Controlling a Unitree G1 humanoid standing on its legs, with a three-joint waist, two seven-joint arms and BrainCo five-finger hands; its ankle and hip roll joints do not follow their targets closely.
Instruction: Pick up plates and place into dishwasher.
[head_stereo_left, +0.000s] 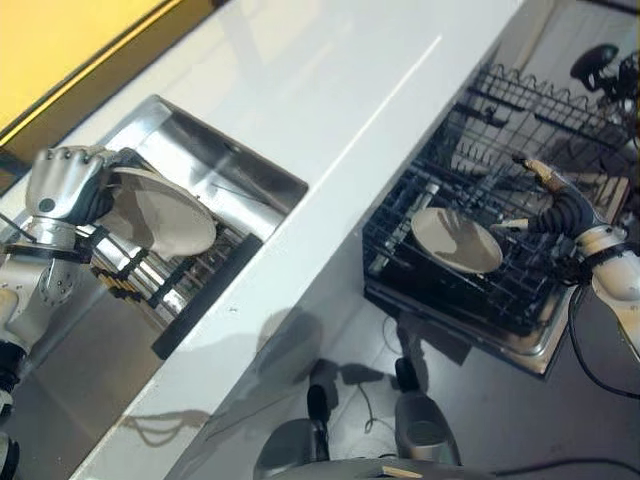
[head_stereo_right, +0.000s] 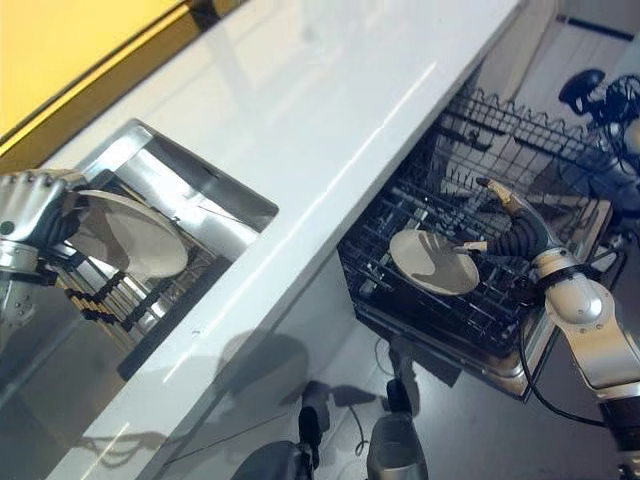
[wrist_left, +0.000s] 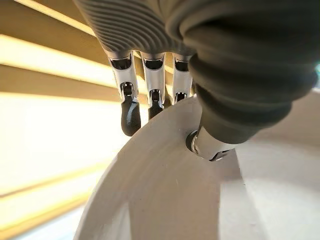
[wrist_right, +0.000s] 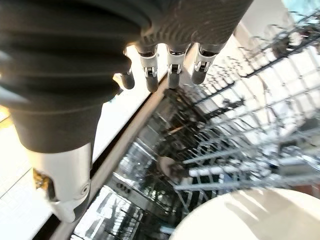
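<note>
Holding one plate (head_stereo_left: 165, 215) pinched by its rim above the sink (head_stereo_left: 262, 170), the left hand (head_stereo_left: 62, 180) has it yet to deliver. Another plate (head_stereo_left: 457, 240) already lies in the dishwasher rack (head_stereo_left: 420, 190), the right hand (head_stereo_left: 545, 180) beside it, fingers relaxed and empty.

**Bright overhead light, glare on the counter, soft wrist views**

A long streak of glare is running down the white counter (head_stereo_left: 350, 150), and shadows are pooling at its near end. The steel sink (head_stereo_left: 215, 165) is mirroring light. The dishwasher rack (wrist_right: 240, 155) is blurring in the right wrist view.
</note>
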